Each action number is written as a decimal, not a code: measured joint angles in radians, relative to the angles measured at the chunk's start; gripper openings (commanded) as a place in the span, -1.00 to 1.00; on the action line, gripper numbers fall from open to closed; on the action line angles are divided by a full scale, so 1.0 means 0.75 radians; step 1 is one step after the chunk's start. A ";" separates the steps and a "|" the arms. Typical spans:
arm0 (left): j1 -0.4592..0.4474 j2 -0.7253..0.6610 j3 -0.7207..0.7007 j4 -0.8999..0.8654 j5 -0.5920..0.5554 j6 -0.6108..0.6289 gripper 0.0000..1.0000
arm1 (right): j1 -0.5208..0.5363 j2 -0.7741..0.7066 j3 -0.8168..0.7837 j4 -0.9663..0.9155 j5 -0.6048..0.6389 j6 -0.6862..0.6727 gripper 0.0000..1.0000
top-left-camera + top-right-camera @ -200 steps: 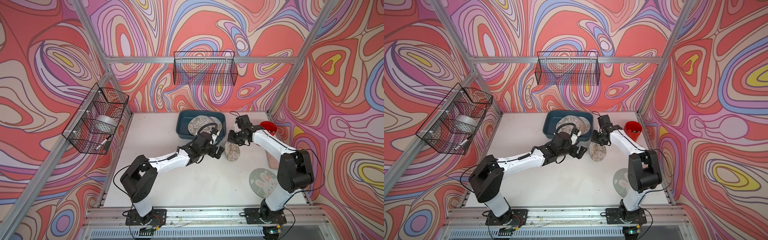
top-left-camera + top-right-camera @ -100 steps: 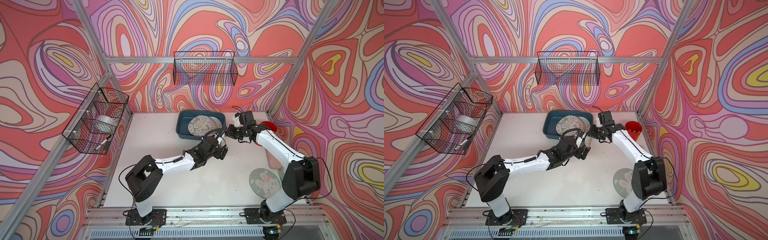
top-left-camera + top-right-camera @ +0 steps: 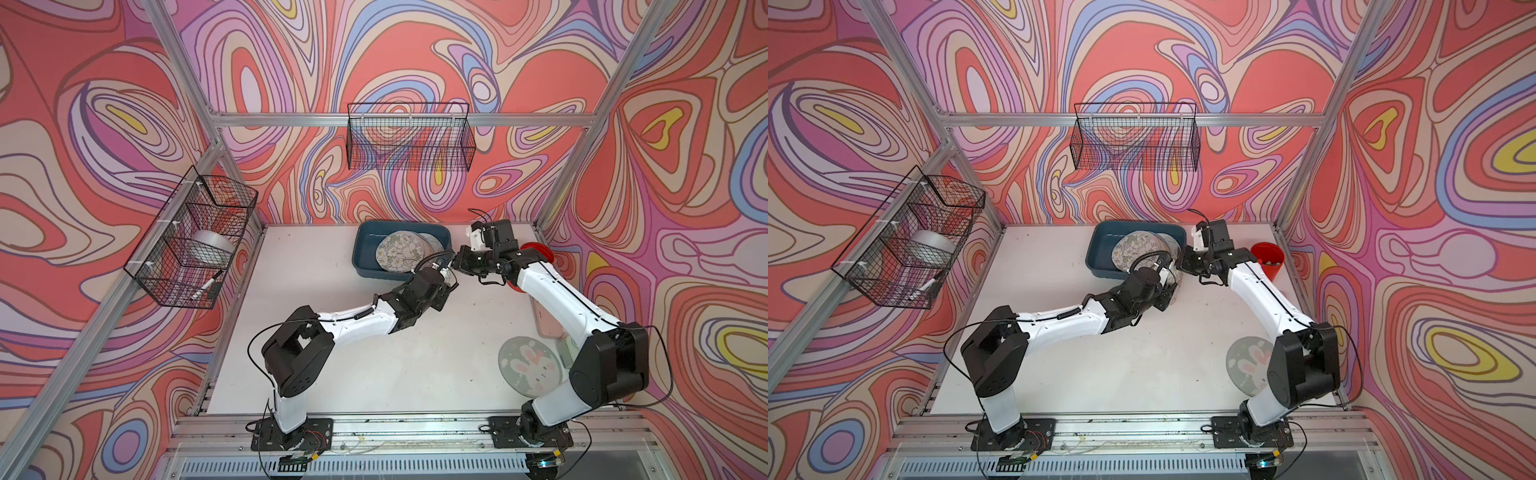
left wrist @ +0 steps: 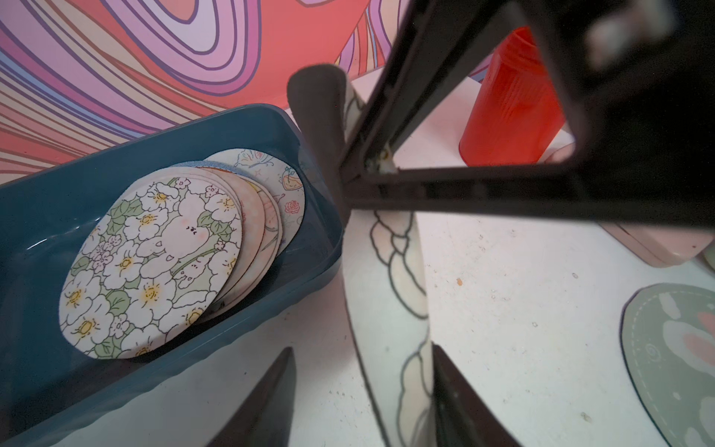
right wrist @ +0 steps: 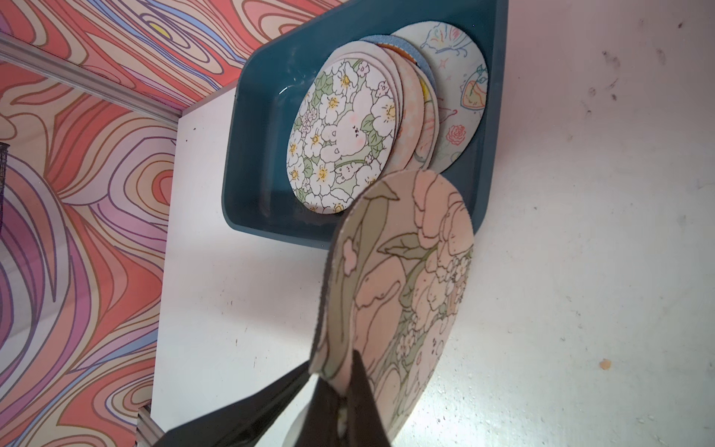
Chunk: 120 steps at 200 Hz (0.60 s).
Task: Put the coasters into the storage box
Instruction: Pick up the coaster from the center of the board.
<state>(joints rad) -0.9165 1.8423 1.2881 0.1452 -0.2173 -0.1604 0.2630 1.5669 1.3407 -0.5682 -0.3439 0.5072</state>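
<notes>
The right claw (image 5: 334, 367) was pinched shut on the rim of a flowered coaster (image 5: 402, 271) held on edge beside the lower-right corner of the blue box (image 3: 365, 253), mid-frame in a top view, while the left claw (image 4: 361, 350) straddled it, jaws open, not yet gripping.

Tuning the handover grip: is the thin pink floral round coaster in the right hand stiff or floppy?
Probably fairly stiff: the thin pink floral round coaster, pinched only at its rim by the right hand, stands out without folding. Likely light, being so thin.
</notes>
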 measured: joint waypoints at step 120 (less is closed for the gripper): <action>0.011 0.038 0.214 -0.380 0.081 0.037 -1.00 | 0.001 -0.001 -0.023 -0.028 0.102 -0.014 -0.42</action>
<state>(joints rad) -0.9081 1.8706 1.4483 -0.1402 -0.1566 -0.1326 0.2638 1.5665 1.3231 -0.5892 -0.2676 0.4965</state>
